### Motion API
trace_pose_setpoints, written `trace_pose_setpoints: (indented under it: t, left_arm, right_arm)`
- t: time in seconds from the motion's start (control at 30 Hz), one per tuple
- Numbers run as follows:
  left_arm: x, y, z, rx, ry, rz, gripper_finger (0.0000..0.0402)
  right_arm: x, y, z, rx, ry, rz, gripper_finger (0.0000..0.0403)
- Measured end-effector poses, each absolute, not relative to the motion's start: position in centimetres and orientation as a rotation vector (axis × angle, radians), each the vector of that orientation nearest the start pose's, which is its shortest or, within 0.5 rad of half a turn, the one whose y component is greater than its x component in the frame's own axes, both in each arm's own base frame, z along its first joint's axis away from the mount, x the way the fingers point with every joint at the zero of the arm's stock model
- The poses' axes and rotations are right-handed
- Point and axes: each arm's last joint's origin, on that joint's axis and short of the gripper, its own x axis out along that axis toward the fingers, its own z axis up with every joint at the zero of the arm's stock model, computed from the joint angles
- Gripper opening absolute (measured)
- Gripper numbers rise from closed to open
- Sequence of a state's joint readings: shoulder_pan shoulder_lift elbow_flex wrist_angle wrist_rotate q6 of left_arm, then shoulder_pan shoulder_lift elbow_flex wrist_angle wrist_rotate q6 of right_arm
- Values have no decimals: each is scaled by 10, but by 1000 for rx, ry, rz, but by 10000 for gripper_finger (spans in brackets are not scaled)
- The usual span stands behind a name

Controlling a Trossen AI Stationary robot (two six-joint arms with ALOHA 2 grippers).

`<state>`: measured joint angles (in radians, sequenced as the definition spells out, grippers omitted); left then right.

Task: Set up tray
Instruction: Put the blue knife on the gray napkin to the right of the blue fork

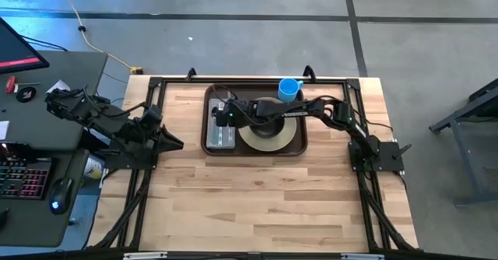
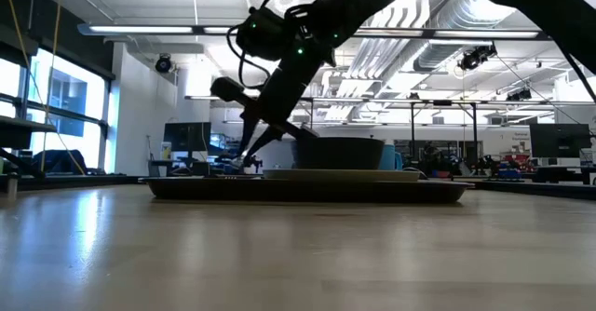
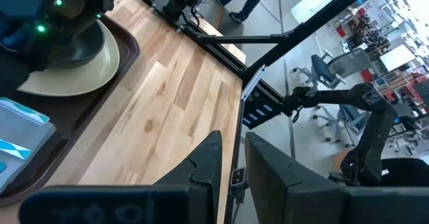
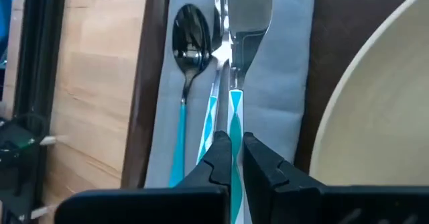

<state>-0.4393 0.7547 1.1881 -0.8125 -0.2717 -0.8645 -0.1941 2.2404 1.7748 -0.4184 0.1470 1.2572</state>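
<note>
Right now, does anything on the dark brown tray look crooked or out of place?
Nothing stands out. The teal-handled spoon, knife and fork lie parallel on the grey napkin, beside the beige plate in the brown tray. The right gripper is shut on the knife handle.

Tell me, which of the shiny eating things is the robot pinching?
The knife, nearest the plate. The right gripper is shut on its teal-and-white handle; the spoon and the middle piece lie free on the napkin.

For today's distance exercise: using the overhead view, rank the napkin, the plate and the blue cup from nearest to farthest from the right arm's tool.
1. Napkin: directly under the right tool, at the tray's left end.
2. Plate: mid-tray, beside the napkin.
3. Blue cup: the tray's far right corner.
</note>
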Motion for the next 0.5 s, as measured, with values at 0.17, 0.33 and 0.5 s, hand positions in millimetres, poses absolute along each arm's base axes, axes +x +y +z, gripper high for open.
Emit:
trace_pose_setpoints:
  t: [0.17,0.33,0.5]
  left_arm:
    - [106,-41,406,-718,402,-1,101]
    - [106,-41,406,-718,402,-1,101]
    - [106,-41,406,-718,401,-1,101]
  right_arm:
    - [480,-97,178,1187,548,-860,13]
    - [482,-103,180,1190,506,-850,7]
    - [483,-104,181,1170,530,-801,12]
